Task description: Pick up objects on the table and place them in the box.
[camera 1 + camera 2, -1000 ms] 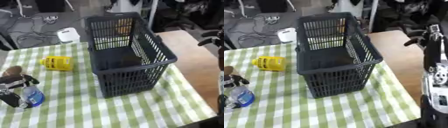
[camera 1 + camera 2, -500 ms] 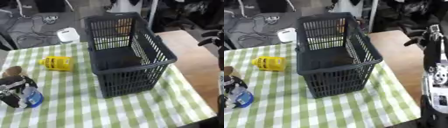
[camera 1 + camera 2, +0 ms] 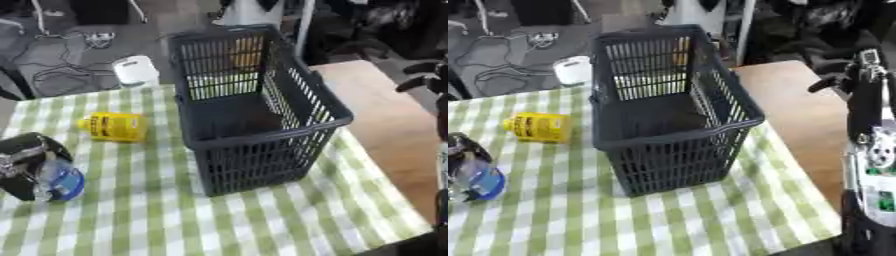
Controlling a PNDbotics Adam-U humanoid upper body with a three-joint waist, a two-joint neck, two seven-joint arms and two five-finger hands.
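Left hand (image 3: 28, 162), lower left, curls round blue-capped bottle (image 3: 59, 181) — not yet binned. Yellow item (image 3: 112, 127) left on cloth; basket (image 3: 262, 135) contents unclear. Right hand (image 3: 866, 70), frame right — half open, empty.

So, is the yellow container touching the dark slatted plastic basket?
Apart. The left eye view shows a strip of green checked cloth between the yellow container and the dark slatted plastic basket.

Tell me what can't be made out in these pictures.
- Left hand: blurred in both views, though its fingers close on the blue-capped bottle.
- Basket floor: a dark shape inside, hidden by the slatted walls.
- Right hand: cut off by the right edge in the left eye view.
- Yellow container: label too small to read.
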